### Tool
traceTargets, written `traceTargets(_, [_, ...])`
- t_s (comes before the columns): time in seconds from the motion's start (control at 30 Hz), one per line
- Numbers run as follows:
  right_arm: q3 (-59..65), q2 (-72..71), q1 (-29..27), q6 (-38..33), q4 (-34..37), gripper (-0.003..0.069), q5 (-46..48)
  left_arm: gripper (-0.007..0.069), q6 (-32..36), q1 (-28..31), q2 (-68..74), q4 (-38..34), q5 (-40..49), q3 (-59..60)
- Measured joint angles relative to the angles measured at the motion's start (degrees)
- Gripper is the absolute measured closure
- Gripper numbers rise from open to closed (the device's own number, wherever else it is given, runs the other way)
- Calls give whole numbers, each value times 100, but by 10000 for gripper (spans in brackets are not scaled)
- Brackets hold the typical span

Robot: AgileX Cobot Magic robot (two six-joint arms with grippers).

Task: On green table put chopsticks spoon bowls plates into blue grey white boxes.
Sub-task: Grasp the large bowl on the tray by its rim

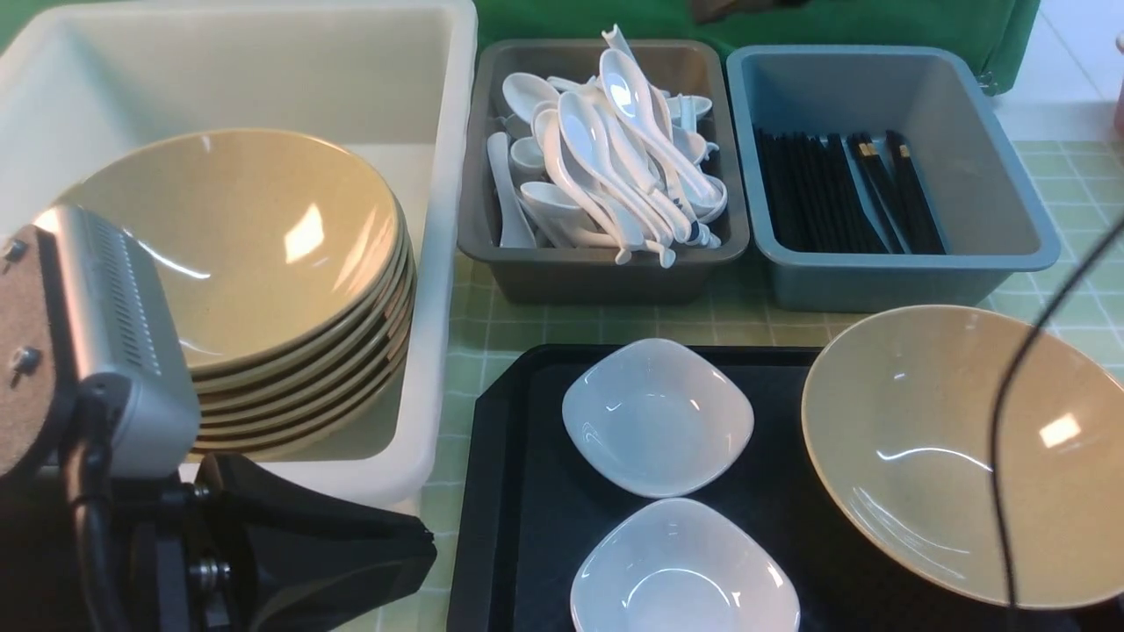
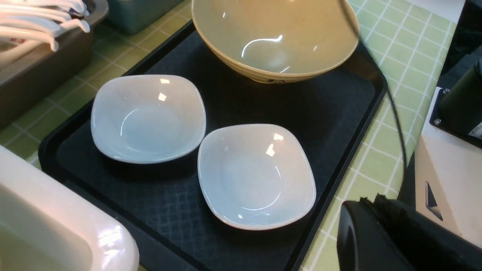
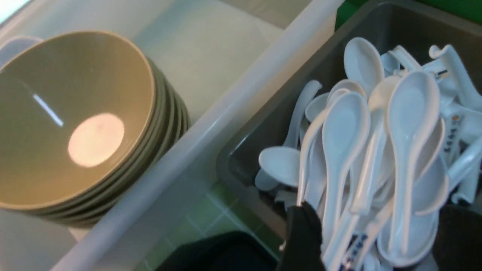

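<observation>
Front view: chopsticks lie front-to-back in blue box.

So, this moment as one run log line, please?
left gripper shut | right gripper open over spoons in grey box | tray holds two white dishes, one bowl

Left of the black tray: a silver-grey, ribbed camera housing beside a brown cork-textured disc bearing two dark screws; nearer the tray's left edge, the left gripper, matte black and wedge-shaped, with a steel pivot bolt; across the tray's right end, one thin black cable.
</observation>
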Motion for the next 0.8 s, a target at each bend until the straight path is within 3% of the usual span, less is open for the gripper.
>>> traceTargets(0.2, [305, -1091, 584, 424, -850, 202, 607, 626, -368, 0, 483, -86, -505, 0])
traceTargets(0.43, [3011, -2825, 1402, 530, -868, 202, 127, 626, -563, 0, 1579, -172, -647, 0])
traceTargets(0.57, [4469, -3592, 1342, 631, -1069, 205, -267, 626, -574, 0, 1941, -241, -647, 0])
traceTargets(0.67, [5926, -4435, 842, 991, -1455, 242, -458, 624, -718, 0, 2244, -287, -512, -94])
traceTargets(0.8, [6803, -5262, 186, 1091, -1537, 358, -494, 619, -939, 0, 2806, -245, 4, -742])
